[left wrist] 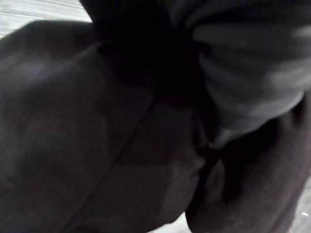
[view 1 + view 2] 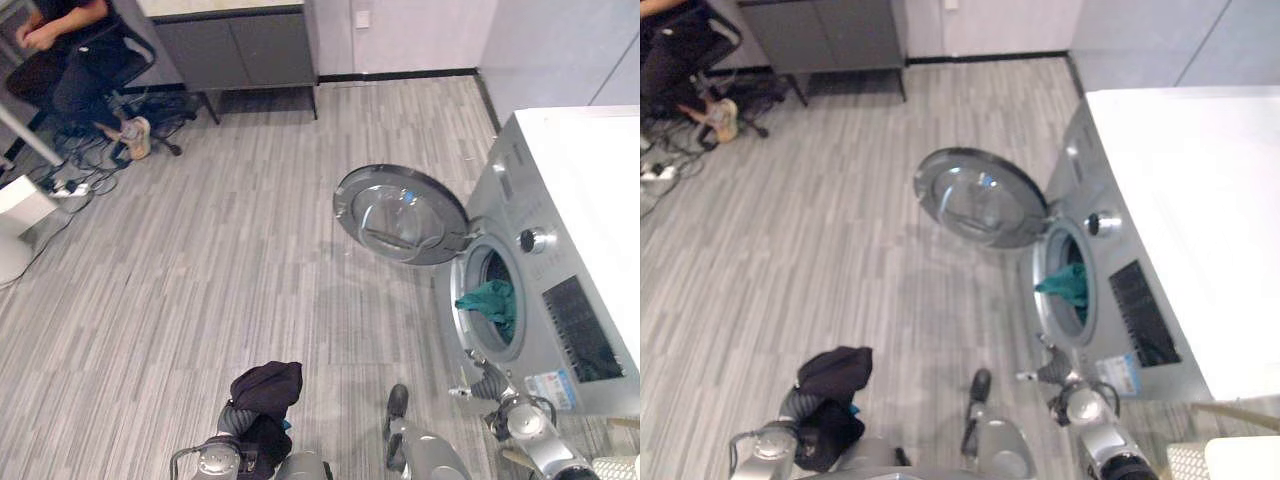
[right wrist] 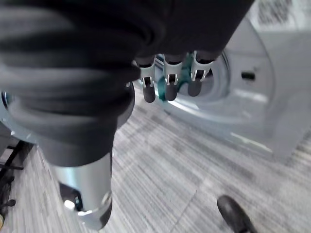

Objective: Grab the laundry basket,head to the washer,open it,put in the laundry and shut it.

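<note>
The left robot hand [image 2: 262,428] is sitting low at the robot's left side, buried in a dark garment [image 2: 268,388] that is draping over and around it; whether the fingers are curled on the cloth cannot be told, since the fabric is hiding them. The right robot hand [image 3: 167,82] is hanging just in front of the washer [image 2: 570,250], its fingers straight and relaxed, gripping nothing. Beyond it, the washer's round door [image 2: 400,213] is standing swung wide open, and a teal garment [image 2: 490,298] is already lying in the mouth of the drum. The loading step seems to be in hand. Next, the dark garment probably needs carrying across to the opening and pushing well inside, then the door swinging shut. A person [image 2: 70,50] is sitting on a chair well apart, near a grey cabinet [image 2: 235,45].
</note>
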`<state>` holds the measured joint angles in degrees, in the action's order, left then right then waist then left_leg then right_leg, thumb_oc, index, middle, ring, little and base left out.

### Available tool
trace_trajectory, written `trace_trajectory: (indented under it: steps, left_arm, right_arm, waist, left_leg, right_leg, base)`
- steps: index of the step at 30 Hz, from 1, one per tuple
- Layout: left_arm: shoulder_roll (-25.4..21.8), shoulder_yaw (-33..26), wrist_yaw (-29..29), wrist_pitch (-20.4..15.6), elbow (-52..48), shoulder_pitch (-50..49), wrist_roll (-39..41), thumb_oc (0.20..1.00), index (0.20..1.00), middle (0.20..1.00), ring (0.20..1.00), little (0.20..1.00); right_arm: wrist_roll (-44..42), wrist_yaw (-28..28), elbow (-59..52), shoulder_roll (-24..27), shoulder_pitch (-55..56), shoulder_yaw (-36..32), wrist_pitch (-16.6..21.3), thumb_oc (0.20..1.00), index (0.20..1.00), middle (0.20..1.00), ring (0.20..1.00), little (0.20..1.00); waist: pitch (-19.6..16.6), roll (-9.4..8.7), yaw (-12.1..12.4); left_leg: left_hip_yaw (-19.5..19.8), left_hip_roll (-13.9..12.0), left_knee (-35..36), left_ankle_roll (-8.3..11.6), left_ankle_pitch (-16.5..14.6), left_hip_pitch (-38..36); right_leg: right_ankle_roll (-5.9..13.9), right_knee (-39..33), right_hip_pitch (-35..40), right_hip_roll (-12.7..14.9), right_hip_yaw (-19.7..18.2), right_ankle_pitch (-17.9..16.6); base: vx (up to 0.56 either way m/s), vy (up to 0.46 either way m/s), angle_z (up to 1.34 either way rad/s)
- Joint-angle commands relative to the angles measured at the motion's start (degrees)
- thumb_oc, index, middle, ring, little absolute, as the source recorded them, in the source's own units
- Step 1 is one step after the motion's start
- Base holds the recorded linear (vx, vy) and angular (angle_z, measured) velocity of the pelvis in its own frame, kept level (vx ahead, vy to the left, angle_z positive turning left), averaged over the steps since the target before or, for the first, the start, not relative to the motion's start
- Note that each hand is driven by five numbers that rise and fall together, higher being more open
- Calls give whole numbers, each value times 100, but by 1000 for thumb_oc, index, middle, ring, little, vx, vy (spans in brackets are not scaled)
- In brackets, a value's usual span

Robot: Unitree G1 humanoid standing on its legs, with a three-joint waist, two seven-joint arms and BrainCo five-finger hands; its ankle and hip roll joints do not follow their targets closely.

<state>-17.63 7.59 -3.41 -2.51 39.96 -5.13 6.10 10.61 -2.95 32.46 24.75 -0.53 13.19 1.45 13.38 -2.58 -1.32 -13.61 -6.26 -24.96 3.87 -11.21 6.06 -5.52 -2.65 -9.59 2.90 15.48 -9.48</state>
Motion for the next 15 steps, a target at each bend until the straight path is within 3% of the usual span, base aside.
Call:
trace_trajectory:
  steps: [1,4,5,6,9,11,15]
  left_arm:
    - [-233,15,50,-237,-370,59,-117,200,200,200,200,200]
    - [-276,62,46,-235,-518,-21,-161,200,200,200,200,200]
    - [-276,63,46,-234,-519,-22,-161,200,200,200,200,200]
    - [-270,109,21,-245,-501,-15,-161,200,200,200,200,200]
    - [-279,233,-41,-299,-459,97,-155,200,200,200,200,200]
    - [-266,292,-20,-317,-385,134,-170,200,200,200,200,200]
    - [-405,514,60,-331,-455,320,-334,200,200,200,200,200]
  right_arm:
    - [-143,-122,2,138,151,-45,92,1000,1000,1000,1000,1000]
    - [-137,-146,52,138,120,23,116,1000,1000,1000,1000,1000]
    - [-137,-146,53,137,120,23,117,1000,1000,1000,1000,1000]
    - [-91,-155,114,127,45,108,136,1000,1000,1000,1000,1000]
    - [-55,-180,185,107,-100,200,188,1000,1000,1000,1000,1000]
    - [-24,-188,307,64,-97,191,205,1000,1000,1000,1000,1000]
    - [-162,-161,286,-89,-18,10,185,1000,1000,1000,1000,1000]
  waist:
    - [-155,-178,-44]
    - [-78,-176,136]
    - [-71,-179,139]
    - [-37,-125,239]
    - [-7,-51,347]
    - [-91,-7,324]
    - [-242,-115,184]
  left_leg:
    - [56,37,760,-106,360,162]
    - [508,121,1618,-4,1291,643]
    - [504,125,1642,-2,1303,622]
    - [1028,159,2103,76,1646,781]
    - [2109,278,2436,173,1853,980]
    - [2135,244,2419,128,1792,827]
    - [1690,336,2122,-74,1485,656]
  right_leg:
    - [1023,226,538,303,190,1014]
    - [927,230,809,113,-73,1147]
    - [927,232,817,116,-76,1150]
    - [912,282,919,-26,-317,1256]
    - [932,489,1054,-161,-996,1471]
    - [993,569,1121,-163,-1231,1576]
    - [1134,744,1152,123,-1543,1620]
  base:
    - [177,13,-16]
    - [200,44,-30]
    - [243,83,-68]
    - [251,108,-94]
    - [328,215,-109]
    - [306,275,-103]
    - [233,277,-123]
